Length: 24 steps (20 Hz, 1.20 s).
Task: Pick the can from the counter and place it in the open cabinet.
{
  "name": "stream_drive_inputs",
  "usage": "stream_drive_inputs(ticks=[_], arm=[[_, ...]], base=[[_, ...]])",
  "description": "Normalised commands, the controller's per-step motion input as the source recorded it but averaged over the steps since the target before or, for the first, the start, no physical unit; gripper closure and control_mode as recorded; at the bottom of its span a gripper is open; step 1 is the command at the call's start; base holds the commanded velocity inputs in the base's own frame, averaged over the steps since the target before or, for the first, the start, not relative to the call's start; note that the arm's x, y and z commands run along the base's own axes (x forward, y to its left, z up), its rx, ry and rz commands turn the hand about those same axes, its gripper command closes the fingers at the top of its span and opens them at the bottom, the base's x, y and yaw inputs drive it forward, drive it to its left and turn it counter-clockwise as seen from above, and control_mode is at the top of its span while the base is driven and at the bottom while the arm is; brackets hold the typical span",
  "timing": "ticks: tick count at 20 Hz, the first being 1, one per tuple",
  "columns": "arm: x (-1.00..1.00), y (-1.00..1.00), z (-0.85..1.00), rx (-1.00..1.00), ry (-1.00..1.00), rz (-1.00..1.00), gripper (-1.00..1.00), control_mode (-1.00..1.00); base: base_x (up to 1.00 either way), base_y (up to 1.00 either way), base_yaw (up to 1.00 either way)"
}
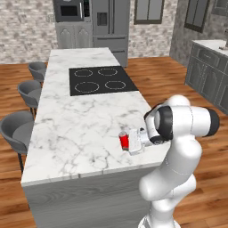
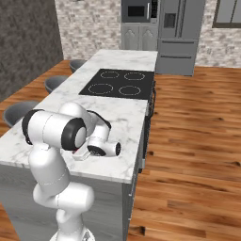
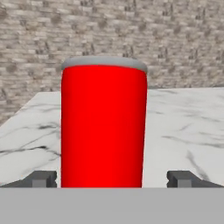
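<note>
A smooth red can (image 3: 103, 127) with a silver rim stands upright between the spread, released fingers (image 3: 42, 179) — dark blocky tips — on the veined marble counter (image 3: 183, 127).

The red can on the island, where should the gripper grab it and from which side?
Grip the can across its straight red wall at mid-height, coming in level from the robot's edge of the counter. It stands upright, and the open gripper already has a fingertip on each side.

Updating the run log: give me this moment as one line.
phase: pre-grasp | gripper: open, fingertips either side of red can | can: upright on marble island counter, near front edge | cabinet placement: not yet done
</note>
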Motion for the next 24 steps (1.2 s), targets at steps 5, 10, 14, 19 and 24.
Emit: stream_drive_inputs(ticks=[5,10,14,19,24], arm=[[0.01,0.19,-0.06,0.0,0.03,0.0,-1.0,-1.0],[0.0,0.18,-0.05,0.0,0.03,0.0,-1.0,-1.0],[0.03,0.07,-0.01,0.0,0.01,0.0,-1.0,-1.0],[0.02,0.0,0.0,0.0,0.0,0.0,1.0,-1.0],[0.0,0.0,0.0,0.0,0.0,0.0,1.0,-1.0]], base=[[0.0,0.0,0.0],[0.0,0.0,0.0],[0.0,0.0,0.0],[0.0,0.0,0.0],[0.0,0.0,0.0]])
